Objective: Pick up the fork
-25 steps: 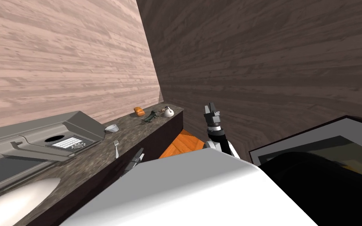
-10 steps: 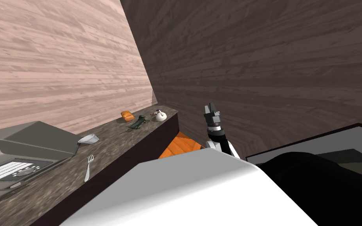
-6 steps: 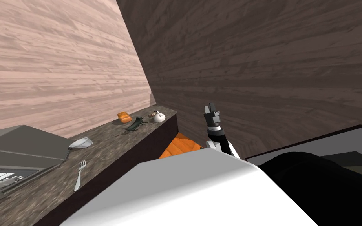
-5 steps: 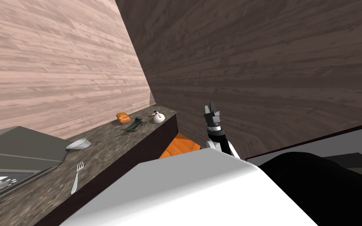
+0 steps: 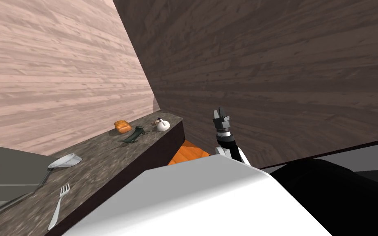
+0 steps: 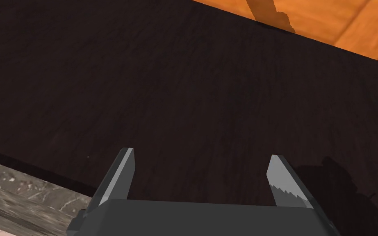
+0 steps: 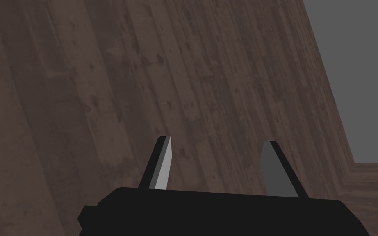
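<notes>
Slim grey fork (image 5: 59, 207) lies lengthwise along speckled brown counter (image 5: 102, 159), tines toward far corner; left gripper (image 6: 200, 153) and right gripper (image 7: 217, 141) spread, empty.

My white, dark-jointed R arm (image 5: 230, 144) is raised fwd, wrist upright. Its dark-box R gripper (image 5: 220, 111) has thin grey fingers apart. L gripper (image 6: 202, 157), same build: fingers spread wide.

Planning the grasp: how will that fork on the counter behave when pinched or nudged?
The fork looks thin and rigid, so likely stiff and light. It lies flat on the countertop, so a nudge would probably slide or spin it rather than roll it. Its smooth pale handle may slip in a narrow pinch.
</notes>
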You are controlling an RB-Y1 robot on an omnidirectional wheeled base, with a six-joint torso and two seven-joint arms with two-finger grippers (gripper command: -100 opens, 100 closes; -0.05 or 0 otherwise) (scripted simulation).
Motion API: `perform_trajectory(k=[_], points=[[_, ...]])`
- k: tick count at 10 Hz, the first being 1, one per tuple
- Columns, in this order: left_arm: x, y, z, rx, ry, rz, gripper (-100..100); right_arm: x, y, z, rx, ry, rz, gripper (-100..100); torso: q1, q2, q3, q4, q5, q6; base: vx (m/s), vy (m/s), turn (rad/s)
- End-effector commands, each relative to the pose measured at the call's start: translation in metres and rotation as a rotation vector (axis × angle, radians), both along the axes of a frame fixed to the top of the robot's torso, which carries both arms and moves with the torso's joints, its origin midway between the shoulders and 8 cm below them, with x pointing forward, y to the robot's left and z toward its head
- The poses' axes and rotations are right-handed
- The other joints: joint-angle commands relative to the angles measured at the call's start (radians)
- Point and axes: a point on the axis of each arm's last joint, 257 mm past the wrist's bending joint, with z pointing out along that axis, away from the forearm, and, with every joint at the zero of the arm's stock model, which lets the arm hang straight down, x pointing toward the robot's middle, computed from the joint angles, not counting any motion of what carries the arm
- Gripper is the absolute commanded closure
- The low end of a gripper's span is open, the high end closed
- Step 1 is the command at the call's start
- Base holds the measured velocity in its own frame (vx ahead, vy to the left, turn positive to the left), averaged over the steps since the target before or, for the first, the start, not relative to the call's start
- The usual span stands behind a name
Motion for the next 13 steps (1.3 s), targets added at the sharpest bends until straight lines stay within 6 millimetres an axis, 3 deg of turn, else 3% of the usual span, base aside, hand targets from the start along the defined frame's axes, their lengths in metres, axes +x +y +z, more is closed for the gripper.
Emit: perform_trajectory(k=[1, 5, 8, 11, 13], points=[[-0.009, 0.021, 0.010, 0.036, 0.051, -0.013, -100, 0.000, 0.000, 0.000, 0.000, 0.000, 0.000, 0, 0.000, 0.000, 0.000, 0.000, 0.000, 0.000, 0.060, 0.002, -0.050], [-0.017, 0.060, 0.033, 0.111, 0.134, -0.044, -100, 0.000, 0.000, 0.000, 0.000, 0.000, 0.000, 0, 0.003, 0.000, 0.000, 0.000, 0.001, 0.001, 0.073, 0.041, -0.079], [-0.003, 0.084, 0.046, 0.162, 0.162, -0.080, -100, 0.000, 0.000, 0.000, 0.000, 0.000, 0.000, 0, 0.010, -0.002, -0.001, 0.000, 0.002, 0.001, 0.097, 0.154, -0.118], [0.018, 0.092, 0.050, 0.183, 0.152, -0.109, -100, 0.000, 0.000, 0.000, -0.001, 0.000, 0.000, 0, 0.019, -0.002, -0.001, 0.000, 0.005, 0.001, 0.086, 0.262, -0.122], [0.020, 0.092, 0.050, 0.183, 0.149, -0.110, -100, 0.000, 0.000, 0.000, 0.000, 0.000, 0.000, 0, 0.014, -0.001, -0.001, 0.000, 0.004, 0.000, 0.063, 0.137, -0.051]])
